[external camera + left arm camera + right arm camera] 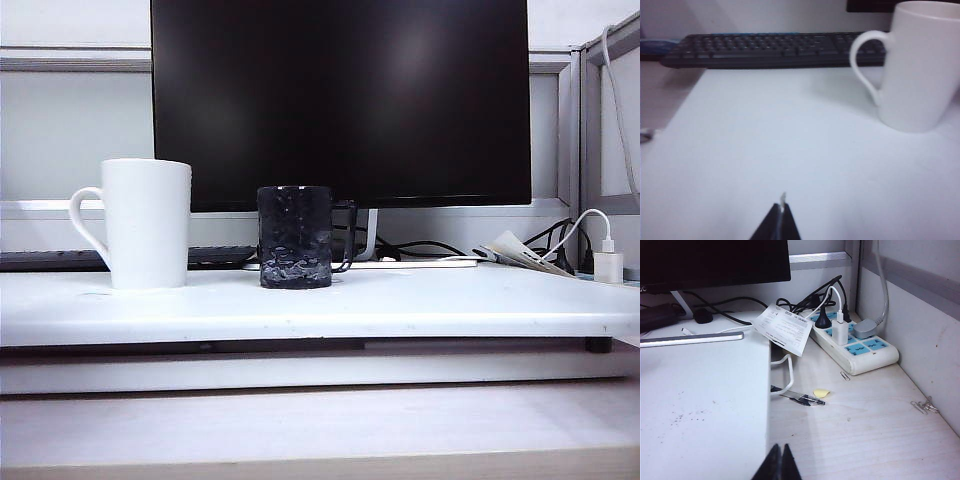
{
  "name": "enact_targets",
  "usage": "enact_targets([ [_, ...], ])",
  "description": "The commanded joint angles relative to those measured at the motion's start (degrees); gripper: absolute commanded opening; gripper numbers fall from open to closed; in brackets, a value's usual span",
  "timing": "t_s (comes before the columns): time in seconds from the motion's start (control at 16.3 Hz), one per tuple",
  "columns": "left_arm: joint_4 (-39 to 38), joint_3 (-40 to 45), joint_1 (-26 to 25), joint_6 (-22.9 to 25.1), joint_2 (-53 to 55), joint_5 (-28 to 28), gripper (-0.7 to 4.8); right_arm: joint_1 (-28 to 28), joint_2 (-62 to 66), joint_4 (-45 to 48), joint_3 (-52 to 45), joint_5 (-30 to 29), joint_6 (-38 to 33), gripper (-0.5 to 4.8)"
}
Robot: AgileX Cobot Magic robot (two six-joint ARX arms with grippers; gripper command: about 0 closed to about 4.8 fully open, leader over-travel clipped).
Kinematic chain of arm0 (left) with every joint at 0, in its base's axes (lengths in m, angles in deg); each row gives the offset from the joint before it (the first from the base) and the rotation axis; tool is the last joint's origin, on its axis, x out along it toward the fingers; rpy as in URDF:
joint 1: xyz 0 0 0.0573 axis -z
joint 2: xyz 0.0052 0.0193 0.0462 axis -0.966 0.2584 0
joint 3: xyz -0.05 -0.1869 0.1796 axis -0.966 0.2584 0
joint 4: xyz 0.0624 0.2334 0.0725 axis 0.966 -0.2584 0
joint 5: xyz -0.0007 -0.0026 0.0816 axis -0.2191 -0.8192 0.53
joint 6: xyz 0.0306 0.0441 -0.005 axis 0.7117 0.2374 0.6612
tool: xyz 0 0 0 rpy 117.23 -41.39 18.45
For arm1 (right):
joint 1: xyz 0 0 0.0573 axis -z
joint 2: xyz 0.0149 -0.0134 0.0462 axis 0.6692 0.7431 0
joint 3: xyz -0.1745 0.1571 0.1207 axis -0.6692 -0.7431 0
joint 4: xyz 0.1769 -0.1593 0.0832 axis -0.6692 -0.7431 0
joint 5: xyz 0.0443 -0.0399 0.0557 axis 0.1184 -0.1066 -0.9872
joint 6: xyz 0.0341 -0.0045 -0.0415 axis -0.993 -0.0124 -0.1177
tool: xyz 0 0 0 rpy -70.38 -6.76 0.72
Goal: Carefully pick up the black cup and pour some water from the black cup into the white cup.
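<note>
Since neither arm shows in the exterior view and both cups stand untouched, the task looks to be at its very start. The black cup sits upright near the middle of that frame on the white board, its thin handle turned toward the right; the white cup stands upright to its left, well clear of it, handle pointing left. Whether the black cup holds water cannot be told through its dark bumpy wall. The left gripper shows only as dark tips at the bottom centre of its wrist picture, jaws pressed together and holding nothing, hanging over bare board with the white cup at the upper right of that picture and a keyboard across the top. The right gripper likewise appears at the bottom centre of its picture, jaws closed and empty, over the board's edge with a power strip toward the upper right; the black cup is not in that picture. Everything remains: reaching, grasping the black cup, lifting, tilting it over the white one.
</note>
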Motion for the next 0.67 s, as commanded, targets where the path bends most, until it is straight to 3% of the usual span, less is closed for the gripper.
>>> enact_targets([
  [0.06,0.52,0.02,-0.04,0.2,0.02,-0.59,-0.06,0.0,0.0,0.59,-0.24,-0.04,-0.26,-0.01],
  [0.55,1.95,-0.46,-0.04,-1.6,0.02,-0.35,-0.01,-0.11,0.0,0.85,2.1,-2.34,-0.26,0.13],
  [0.61,1.66,-2.16,-0.04,-6.16,0.02,-0.44,0.83,-0.11,0.0,0.77,5.25,-3.98,-0.24,1.21],
  [0.67,1.53,-3.72,-0.04,-7.85,0.02,-0.46,2.06,-0.11,0.0,0.68,8.7,-4.59,-0.22,2.49],
])
